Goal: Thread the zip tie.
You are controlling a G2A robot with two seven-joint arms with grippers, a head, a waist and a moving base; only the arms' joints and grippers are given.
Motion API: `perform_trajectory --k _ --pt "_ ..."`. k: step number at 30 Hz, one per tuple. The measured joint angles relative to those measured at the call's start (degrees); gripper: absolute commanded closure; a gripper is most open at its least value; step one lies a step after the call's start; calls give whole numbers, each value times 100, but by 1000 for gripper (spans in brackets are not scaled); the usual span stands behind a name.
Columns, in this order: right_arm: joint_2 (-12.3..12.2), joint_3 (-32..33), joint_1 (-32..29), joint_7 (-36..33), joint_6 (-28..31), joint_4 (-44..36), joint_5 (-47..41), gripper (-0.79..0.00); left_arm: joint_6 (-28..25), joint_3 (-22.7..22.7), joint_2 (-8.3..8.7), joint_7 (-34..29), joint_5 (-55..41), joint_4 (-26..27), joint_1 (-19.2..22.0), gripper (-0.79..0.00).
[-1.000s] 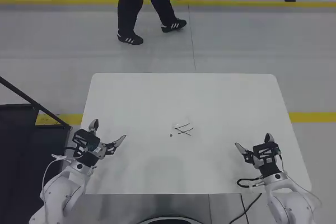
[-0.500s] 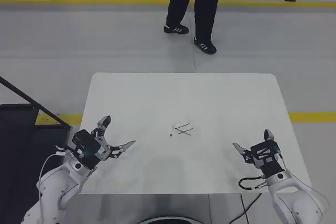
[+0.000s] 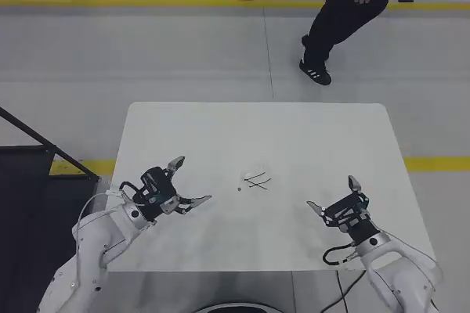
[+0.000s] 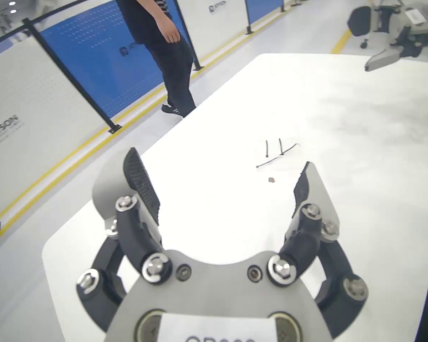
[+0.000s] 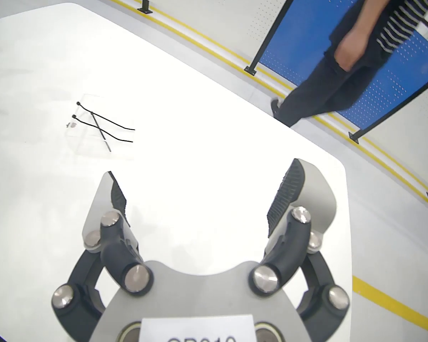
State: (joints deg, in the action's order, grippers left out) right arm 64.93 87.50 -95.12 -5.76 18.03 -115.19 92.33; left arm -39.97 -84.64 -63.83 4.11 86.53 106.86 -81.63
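Thin black zip ties (image 3: 258, 181) lie crossed near the middle of the white table (image 3: 313, 133); they also show as zip ties (image 4: 278, 153) in the left wrist view and zip ties (image 5: 103, 126) in the right wrist view, on what looks like a clear sheet. My left gripper (image 3: 189, 186) is open over the table's left part, a short way left of the ties, nothing between its fingers (image 4: 141, 179). My right gripper (image 3: 330, 197) is open near the right front of the table, empty, with the ties well to its left.
A tiny dark speck (image 3: 240, 188) lies just left of the ties. The table's front and right edges are close to the right gripper. A black barrier post (image 3: 31, 133) and a dark panel stand off the table's left side.
My left gripper has moved right and forward over the table toward the zip ties. My right gripper has shifted left, inward over the table. The ties lie as before.
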Motion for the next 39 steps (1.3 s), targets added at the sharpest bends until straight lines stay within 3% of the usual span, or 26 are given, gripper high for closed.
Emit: perform_trajectory --k 8,12,15,20,28,30,33,39 --pt "-25 -300 125 110 171 66 911 -785 -1216 786 9 -1080 409 -432 1344 -785" --pt "-36 -214 60 256 161 125 935 -785 -1723 1265 21 -1175 1161 -586 1997 -785" --pt "-42 -126 -18 357 138 135 879 -785 -1764 1549 32 -1023 1728 -608 2290 -785" --pt "-43 -63 -85 367 84 118 820 -785 -1736 1791 78 -950 2669 -426 2375 -785" --pt "-42 -66 -82 366 86 118 822 -785 -1734 1785 76 -949 2521 -427 2368 -785" --pt "-42 -66 -82 366 86 118 822 -785 -1510 1844 95 -731 2621 -196 2230 -785" --pt "-42 -66 -82 366 86 118 822 -785 -1096 2043 187 -332 3524 233 2043 -785" --pt "-42 -66 -82 367 86 118 822 -785 -926 2486 285 123 5120 215 2247 -785"
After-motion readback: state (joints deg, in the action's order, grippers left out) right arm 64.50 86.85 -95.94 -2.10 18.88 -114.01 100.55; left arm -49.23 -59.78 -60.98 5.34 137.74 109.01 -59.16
